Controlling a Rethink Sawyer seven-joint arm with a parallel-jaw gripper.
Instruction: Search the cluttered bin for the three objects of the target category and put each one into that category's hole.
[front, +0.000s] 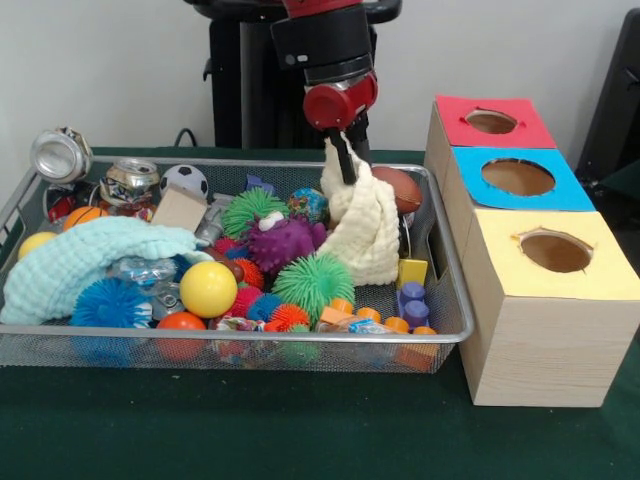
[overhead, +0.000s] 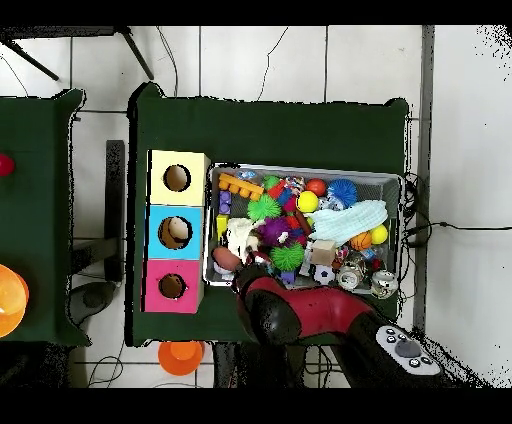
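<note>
The silver wire-mesh bin (front: 250, 338) sits on the green table, full of toys; it also shows in the overhead view (overhead: 300, 168). My gripper (front: 345, 160) hangs over the bin's right end, open at the top of a cream knitted cloth (front: 365, 225). The cloth hangs down with its lower part still resting among the toys. It also shows in the overhead view (overhead: 238, 238), near the boxes. Right of the bin stand three boxes with round holes: red (front: 490, 121), blue (front: 517, 177), yellow (front: 555, 250). In the overhead view something pale lies in the blue hole (overhead: 178, 232).
In the bin lie a light blue cloth (front: 75, 265), a yellow ball (front: 208, 289), green (front: 313, 282) and purple (front: 283, 243) spiky balls, a can (front: 133, 177), a soccer ball (front: 184, 180) and a brown football (front: 400, 187). An orange cup (overhead: 181, 355) stands on the floor.
</note>
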